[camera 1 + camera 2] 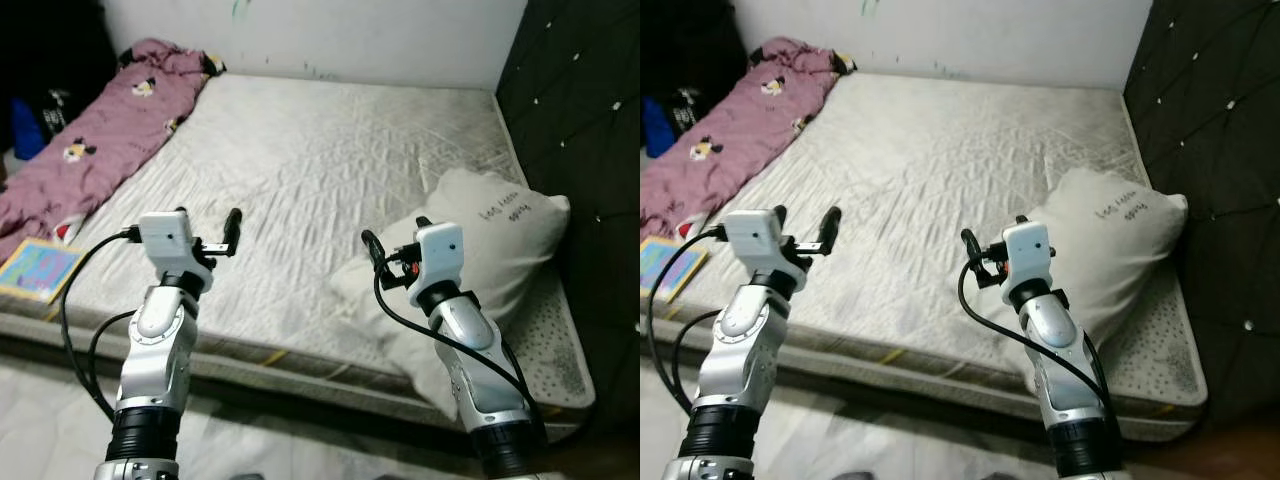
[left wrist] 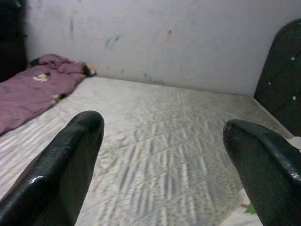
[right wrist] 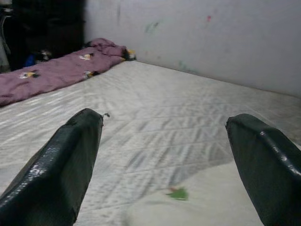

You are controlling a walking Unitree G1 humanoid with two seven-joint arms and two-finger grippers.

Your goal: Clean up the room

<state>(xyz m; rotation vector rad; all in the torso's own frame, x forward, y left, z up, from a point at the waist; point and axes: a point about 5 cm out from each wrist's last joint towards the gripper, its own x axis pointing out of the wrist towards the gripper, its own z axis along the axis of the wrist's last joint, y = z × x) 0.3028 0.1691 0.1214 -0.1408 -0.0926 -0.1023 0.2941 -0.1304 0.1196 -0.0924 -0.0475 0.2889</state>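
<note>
Pillow (image 1: 490, 255) white, soft, rumpled, long axis slanting toward the headboard (image 1: 575, 120), on quilted mattress (image 1: 330, 150) corner | right gripper (image 1: 392, 252) spread, over pillow's near edge | left gripper (image 1: 205, 232) spread, above bare mattress | pink blanket (image 1: 95, 140) along far-left edge

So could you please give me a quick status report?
Left gripper and right gripper open, empty, above mattress. Pillow beside right gripper. Blanket, book far left.

A crumpled purple blanket (image 1: 95, 135) with cartoon prints lies along the bare mattress's (image 1: 320, 170) left edge, a white pillow (image 1: 480, 260) rests near the right side, and a colourful book (image 1: 38, 270) sits at the front-left corner.
</note>
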